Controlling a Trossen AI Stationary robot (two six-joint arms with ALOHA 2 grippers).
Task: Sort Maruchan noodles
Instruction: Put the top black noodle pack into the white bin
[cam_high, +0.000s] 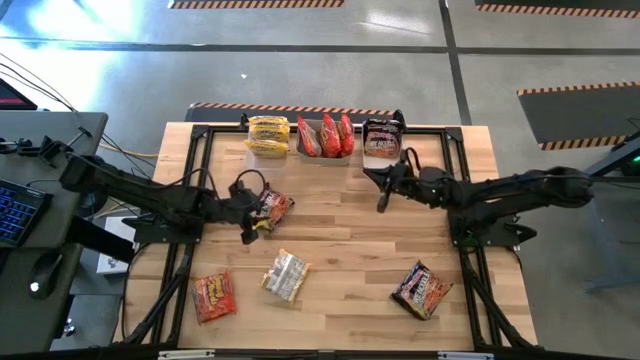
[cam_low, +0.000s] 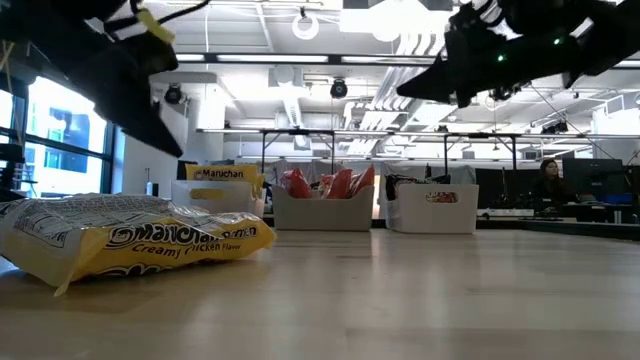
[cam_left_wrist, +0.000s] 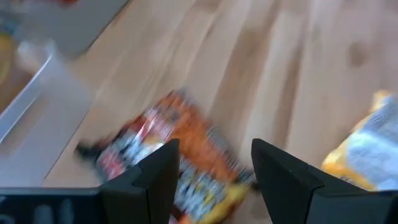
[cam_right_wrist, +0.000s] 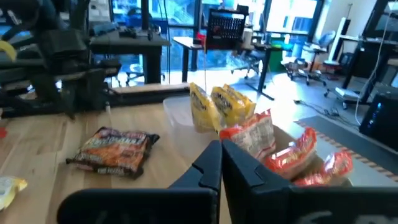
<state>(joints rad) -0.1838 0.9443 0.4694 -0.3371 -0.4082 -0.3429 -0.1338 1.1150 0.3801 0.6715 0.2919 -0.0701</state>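
A dark and orange noodle packet (cam_high: 273, 206) lies flat on the table, left of the middle. My left gripper (cam_high: 254, 220) hovers open just beside and above it. In the left wrist view the packet (cam_left_wrist: 180, 149) shows blurred past the two spread fingers (cam_left_wrist: 214, 152), which touch nothing. My right gripper (cam_high: 384, 192) is shut and empty in the air at the far middle, near the tubs; its fingers (cam_right_wrist: 221, 163) point level. Loose on the near half lie a red-orange packet (cam_high: 213, 297), a yellow and white packet (cam_high: 286, 276) and a dark packet (cam_high: 422, 290).
Along the far edge stand a stack of yellow packets (cam_high: 268, 137), a grey tub of red packets (cam_high: 326, 136) and a tub with a dark packet (cam_high: 382, 140). Bare wood lies between the arms at mid-table. Desks and a seated person (cam_low: 548, 182) show beyond the table.
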